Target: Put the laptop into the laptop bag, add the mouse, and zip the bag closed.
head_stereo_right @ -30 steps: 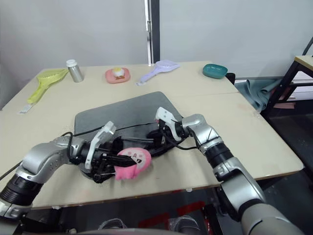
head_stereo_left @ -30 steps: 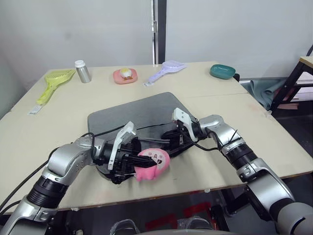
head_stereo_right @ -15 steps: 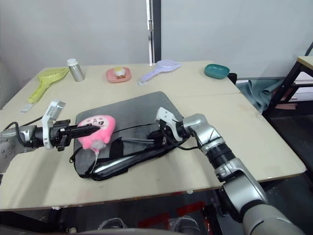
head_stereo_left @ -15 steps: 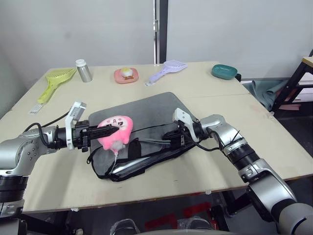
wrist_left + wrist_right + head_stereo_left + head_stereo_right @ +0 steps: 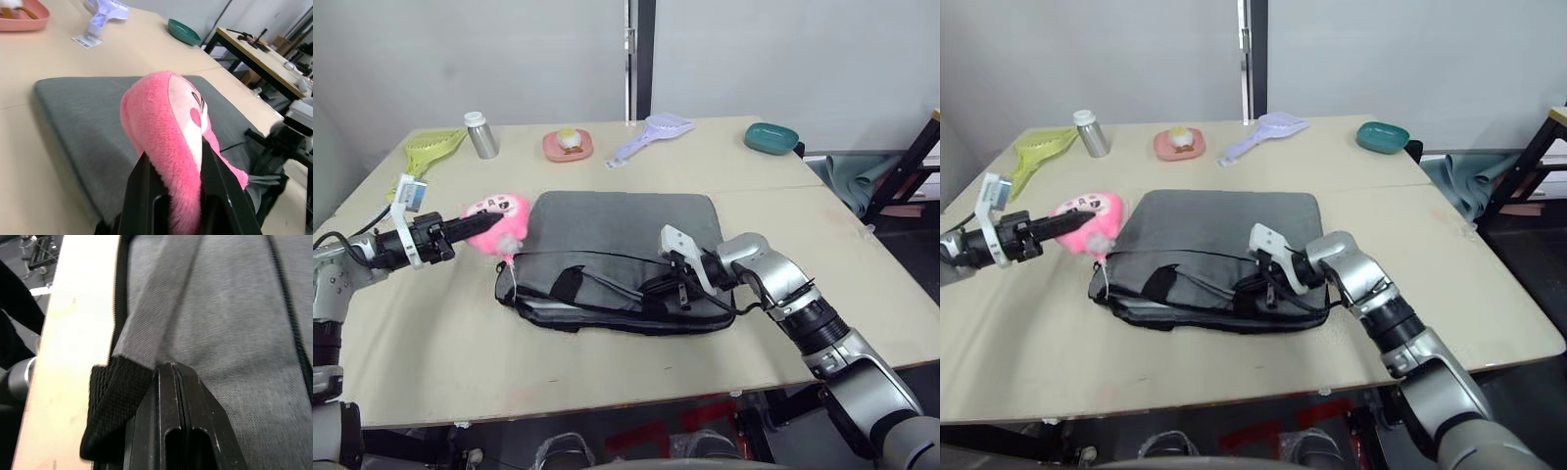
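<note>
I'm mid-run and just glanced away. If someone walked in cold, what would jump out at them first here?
The pink plush toy pinched in the left gripper, held just off the left end of the laptop bag. Next, that big grey bag lying flat mid-table, with the right gripper shut at its near edge by the black strap handles.

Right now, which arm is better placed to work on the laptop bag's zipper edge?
Probably the left. The right gripper sits shut against the laptop bag at its near edge, while the left gripper is holding the pink plush toy tied by a cord to the bag's zipper edge.
</note>
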You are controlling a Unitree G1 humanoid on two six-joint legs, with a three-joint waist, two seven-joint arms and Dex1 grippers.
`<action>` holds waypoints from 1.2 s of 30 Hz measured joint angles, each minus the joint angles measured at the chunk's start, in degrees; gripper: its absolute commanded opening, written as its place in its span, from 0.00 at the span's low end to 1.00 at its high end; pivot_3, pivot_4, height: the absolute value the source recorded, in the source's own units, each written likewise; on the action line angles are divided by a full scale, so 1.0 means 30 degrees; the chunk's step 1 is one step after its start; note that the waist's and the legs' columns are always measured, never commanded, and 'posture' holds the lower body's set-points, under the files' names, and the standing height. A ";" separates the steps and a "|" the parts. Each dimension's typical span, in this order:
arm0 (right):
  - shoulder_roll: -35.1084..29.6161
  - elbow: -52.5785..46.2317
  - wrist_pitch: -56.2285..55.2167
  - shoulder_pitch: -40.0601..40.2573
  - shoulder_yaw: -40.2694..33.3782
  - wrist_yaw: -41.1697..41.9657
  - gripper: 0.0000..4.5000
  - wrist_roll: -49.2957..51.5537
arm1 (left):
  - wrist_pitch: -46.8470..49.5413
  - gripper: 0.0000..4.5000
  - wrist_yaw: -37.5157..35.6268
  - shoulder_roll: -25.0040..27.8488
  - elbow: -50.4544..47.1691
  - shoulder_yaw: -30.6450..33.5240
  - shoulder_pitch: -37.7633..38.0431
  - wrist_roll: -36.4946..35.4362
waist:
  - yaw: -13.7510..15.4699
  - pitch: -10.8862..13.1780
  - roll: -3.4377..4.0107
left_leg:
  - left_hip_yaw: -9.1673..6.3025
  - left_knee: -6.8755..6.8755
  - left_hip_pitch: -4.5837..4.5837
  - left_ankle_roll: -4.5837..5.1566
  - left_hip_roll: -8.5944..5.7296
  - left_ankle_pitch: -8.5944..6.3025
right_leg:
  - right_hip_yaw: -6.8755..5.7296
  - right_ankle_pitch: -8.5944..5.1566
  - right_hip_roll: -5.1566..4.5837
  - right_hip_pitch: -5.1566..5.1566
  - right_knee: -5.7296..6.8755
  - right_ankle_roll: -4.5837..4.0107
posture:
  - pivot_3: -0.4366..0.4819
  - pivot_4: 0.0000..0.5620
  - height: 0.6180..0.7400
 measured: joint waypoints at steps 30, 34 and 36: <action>0.0083 0.0343 -0.0705 0.0412 -0.0032 -0.1085 0.00 0.0044 | 0.0982 0.05 -0.1203 0.0275 -0.8270 0.1398 1.1906 -0.0145 | -0.0045 0.0019 0.0038 | -0.0013 0.0056 0.0056 0.0011 0.0011 -0.0004 | 0.0026 -0.0004 -0.0004 0.0083 0.0069 0.0000 | 0.48 0.27 1.00; 0.0177 0.0361 -0.0690 0.0387 -0.0010 -0.1154 0.00 0.0044 | 0.0790 0.05 0.0000 -0.0723 -0.8287 -0.0030 1.0727 0.0200 | -0.0067 0.0010 0.0026 | -0.0021 0.0077 0.0055 0.0012 0.0015 -0.0003 | 0.0027 -0.0003 0.0001 0.0078 0.0110 -0.0001 | 0.48 0.27 1.00; 0.0208 0.0357 -0.0689 0.0383 -0.0003 -0.1165 0.00 0.0044 | 0.0653 0.05 0.0294 -0.1019 -0.8915 -0.0538 1.0696 0.0221 | -0.0104 -0.0001 0.0007 | -0.0010 0.0109 0.0050 0.0012 0.0009 -0.0003 | 0.0031 -0.0003 -0.0002 0.0079 0.0110 -0.0001 | 0.48 0.27 1.00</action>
